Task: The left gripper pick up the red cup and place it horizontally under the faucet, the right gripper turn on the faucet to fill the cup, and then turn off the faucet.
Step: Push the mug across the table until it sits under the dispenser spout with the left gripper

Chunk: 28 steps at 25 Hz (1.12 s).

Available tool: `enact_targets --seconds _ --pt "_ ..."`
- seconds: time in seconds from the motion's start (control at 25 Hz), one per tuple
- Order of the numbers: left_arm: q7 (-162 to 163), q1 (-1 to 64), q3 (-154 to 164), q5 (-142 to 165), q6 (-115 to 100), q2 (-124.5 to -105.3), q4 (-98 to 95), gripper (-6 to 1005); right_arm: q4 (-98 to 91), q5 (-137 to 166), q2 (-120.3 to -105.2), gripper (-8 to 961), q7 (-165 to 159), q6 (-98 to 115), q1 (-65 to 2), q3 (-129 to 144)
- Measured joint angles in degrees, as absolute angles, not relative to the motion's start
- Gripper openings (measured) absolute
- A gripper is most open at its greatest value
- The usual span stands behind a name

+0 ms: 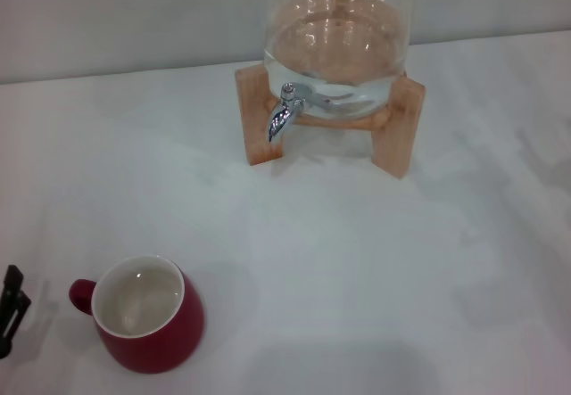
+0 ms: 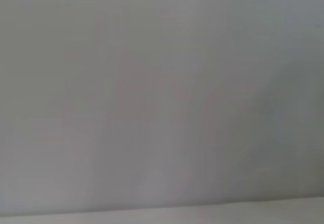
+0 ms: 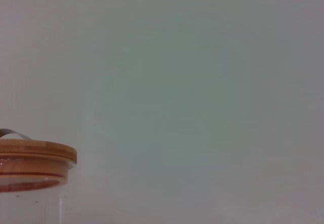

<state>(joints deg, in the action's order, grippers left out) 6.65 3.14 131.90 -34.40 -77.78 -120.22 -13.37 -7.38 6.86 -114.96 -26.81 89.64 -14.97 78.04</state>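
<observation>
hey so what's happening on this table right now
Nothing is being handled yet. The red cup stands upright on the white table, well in front of the faucet on a glass jar in a wooden stand. The left gripper is just at the table's left edge beside the cup, not touching it. The right gripper is out of view.

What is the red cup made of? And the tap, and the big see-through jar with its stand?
The red cup looks like glazed ceramic: glossy dark red outside, white inside. The faucet looks like polished metal, silvery and mirror-bright. The jar looks like clear glass, since you can see through it, though clear plastic is possible. Its stand and lid look like light, plain wood.
</observation>
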Motion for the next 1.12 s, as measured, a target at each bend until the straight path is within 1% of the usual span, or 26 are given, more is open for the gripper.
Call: enact_targets --seconds 1.12 --pt "6.5 0.9 137.0 -34.7 -78.2 -120.41 -13.8 879 -7.4 6.9 -115.05 859 -26.8 89.4 -15.0 78.8"
